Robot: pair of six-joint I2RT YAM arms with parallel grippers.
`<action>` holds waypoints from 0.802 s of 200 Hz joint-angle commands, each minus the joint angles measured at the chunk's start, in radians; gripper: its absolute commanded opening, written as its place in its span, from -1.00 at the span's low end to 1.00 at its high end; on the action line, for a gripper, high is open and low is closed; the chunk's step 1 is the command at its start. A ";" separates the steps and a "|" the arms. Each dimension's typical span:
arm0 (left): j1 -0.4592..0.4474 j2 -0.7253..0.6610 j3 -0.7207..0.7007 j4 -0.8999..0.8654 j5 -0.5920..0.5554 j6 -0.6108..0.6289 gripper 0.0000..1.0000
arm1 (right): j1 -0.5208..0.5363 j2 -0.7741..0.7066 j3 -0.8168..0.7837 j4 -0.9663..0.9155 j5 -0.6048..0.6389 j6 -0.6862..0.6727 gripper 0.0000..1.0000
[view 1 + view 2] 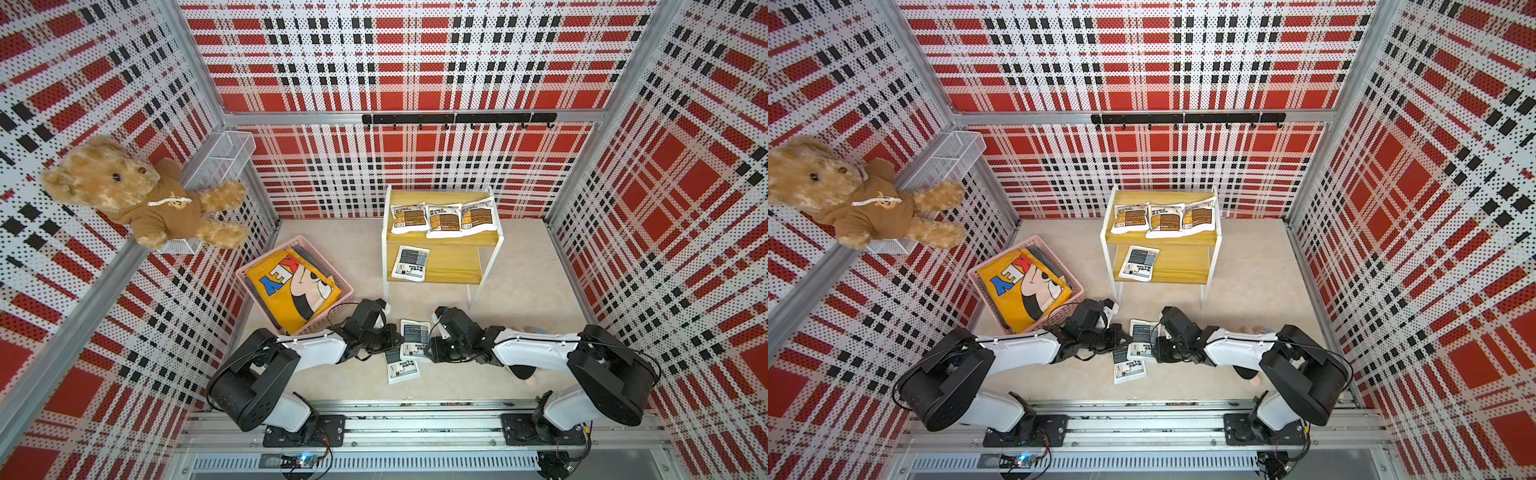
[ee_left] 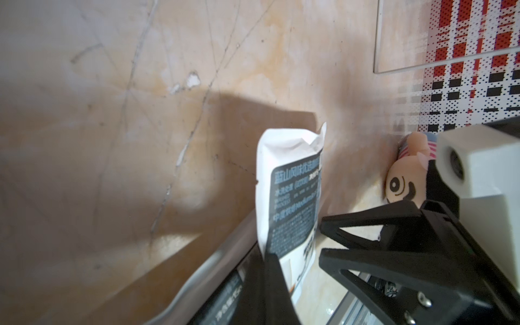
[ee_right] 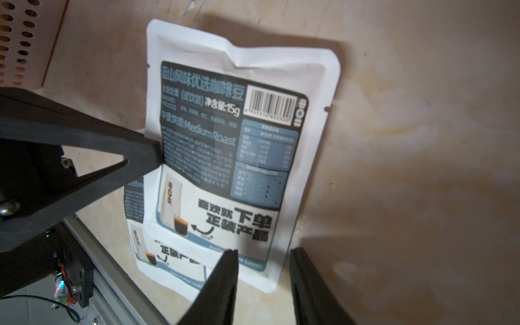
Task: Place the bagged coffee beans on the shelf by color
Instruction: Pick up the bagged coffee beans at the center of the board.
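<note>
Grey-label pouch [image 1: 415, 337] sits between the two grippers near the front rail [image 1: 415, 419], tipped up off the floor [image 1: 532, 270]. Left gripper [image 3: 159, 152] is pressed together on the pouch's long edge, on the left arm's side; its wrist view shows the bag standing up out of the closed fingers. Right gripper [image 3: 264, 251] has its jaws spread, straddling the other long edge, by the near corner, without pinching it.

The bag's long axis runs front to back, pointing at the shelf [image 1: 455, 266], which is straight ahead and well apart. A second grey pouch [image 1: 401, 370] lies flat, partly under the held one, so mind you don't drag it.

The top board holds three brown pouches [image 1: 444, 218]. The lower board has one shelved grey pouch [image 1: 410, 263] toward the left arm's side, with bare wood beside it. My read: this bag goes there. The upper board overhangs the back, so go in low from the front.

The floor is smooth and beige. With only an edge pinch on a thin bag, it may flop or slip. The pink basket [image 1: 325, 262] is close to the left arm and a small doll [image 2: 402, 183] lies by the right arm. The path to the shelf looks open.
</note>
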 commanded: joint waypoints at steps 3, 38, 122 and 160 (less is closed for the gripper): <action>0.010 -0.051 -0.020 0.049 0.006 -0.011 -1.00 | -0.012 -0.082 -0.004 -0.068 0.041 -0.011 -0.18; 0.014 -0.133 -0.061 0.103 0.017 -0.067 -1.00 | -0.030 -0.245 -0.003 -0.172 0.094 -0.018 0.09; 0.001 -0.396 -0.145 0.157 0.042 -0.220 -1.00 | -0.101 -0.524 0.009 -0.311 -0.022 -0.033 0.50; -0.016 -0.532 -0.175 0.169 0.056 -0.290 -1.00 | -0.105 -0.572 0.062 -0.313 -0.095 -0.020 0.60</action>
